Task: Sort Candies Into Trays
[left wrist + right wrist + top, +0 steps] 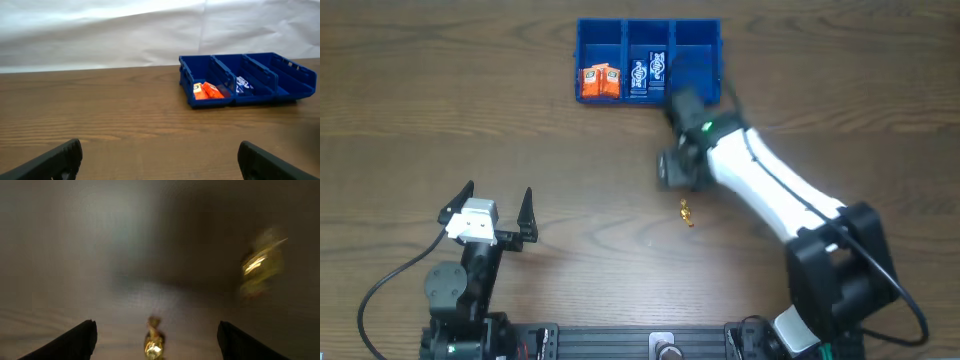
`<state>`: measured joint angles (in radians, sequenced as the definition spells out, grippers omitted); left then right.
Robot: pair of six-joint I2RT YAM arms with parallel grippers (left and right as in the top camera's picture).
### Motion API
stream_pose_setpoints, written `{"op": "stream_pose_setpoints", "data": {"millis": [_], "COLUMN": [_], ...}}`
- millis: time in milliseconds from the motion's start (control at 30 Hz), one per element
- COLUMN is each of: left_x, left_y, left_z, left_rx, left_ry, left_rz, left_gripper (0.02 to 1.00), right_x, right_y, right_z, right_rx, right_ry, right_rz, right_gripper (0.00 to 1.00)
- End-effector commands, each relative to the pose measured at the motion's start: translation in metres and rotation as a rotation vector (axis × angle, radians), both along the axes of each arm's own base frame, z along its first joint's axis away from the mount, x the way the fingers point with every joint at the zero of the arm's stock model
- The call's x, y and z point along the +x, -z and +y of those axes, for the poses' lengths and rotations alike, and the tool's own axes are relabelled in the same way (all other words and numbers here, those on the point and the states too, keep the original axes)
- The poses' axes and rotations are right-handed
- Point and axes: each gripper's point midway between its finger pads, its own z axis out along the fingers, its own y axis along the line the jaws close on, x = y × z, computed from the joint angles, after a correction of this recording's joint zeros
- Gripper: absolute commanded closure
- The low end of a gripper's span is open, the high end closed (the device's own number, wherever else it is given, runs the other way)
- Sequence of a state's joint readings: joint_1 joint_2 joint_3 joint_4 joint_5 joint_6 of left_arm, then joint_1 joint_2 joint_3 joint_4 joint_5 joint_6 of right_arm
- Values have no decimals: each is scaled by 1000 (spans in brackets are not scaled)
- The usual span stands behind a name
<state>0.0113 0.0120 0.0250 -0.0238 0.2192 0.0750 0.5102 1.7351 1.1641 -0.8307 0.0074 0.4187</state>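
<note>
Candy in gold wrap is lying loose near the middle of the tabletop, a little toward the right edge and well apart from the tray. By the near-left corner the left hand is hanging spread and empty, far from the work. Along the far edge the blue tray is holding orange candies in its left-most compartment and blue-and-white ones in the middle one. The right-most compartment is sitting partly under the right arm and is looking empty. The right hand is hovering spread above the gold candy, which is sitting between its fingers. To my eye, a good pick is calling for a straight descent with the candy centred, closing across its body rather than its twisted ends.
</note>
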Motion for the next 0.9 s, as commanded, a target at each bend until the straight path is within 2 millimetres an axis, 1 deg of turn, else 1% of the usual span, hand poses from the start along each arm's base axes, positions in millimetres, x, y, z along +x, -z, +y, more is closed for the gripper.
{"op": "stream_pose_setpoints", "data": {"millis": [33,133,267,400,533,600,667,733,800,833,900], "left_x": [-1,-1,-1,-1,-1,-1,-1,-1,-1,-1,-1], "left_y": [17,17,17,17,17,17,17,17,17,17,17], "left_z": [-2,-2,-2,-2,-2,-2,-2,-2,-2,-2,-2], "left_rx": [-10,-10,-10,-10,-10,-10,-10,-10,-10,-10,-10], "left_ry": [10,10,10,10,10,10,10,10,10,10,10], "left_rz": [51,51,51,51,51,51,51,51,51,51,51], "left_gripper": [20,20,20,20,20,20,20,20,20,20,20], "right_x": [-28,-39,-47,-53,-54,-55,-55,-55,-55,-56,-56], "right_y": [21,35,49,52,52,53,54,55,57,58,58], "right_z": [12,11,4,0,-1,-1,-1,-3,-6,-6,-6], "right_rx": [33,14,-19,-38,-40,-42,-44,-53,-65,-67,-67], "right_ry": [12,10,34,84,89,95,101,105,110,110,110], "right_rz": [37,67,110,140,145,147,149,148,146,146,146], "right_gripper": [211,237,253,299,369,389,439,511,564,575,665]}}
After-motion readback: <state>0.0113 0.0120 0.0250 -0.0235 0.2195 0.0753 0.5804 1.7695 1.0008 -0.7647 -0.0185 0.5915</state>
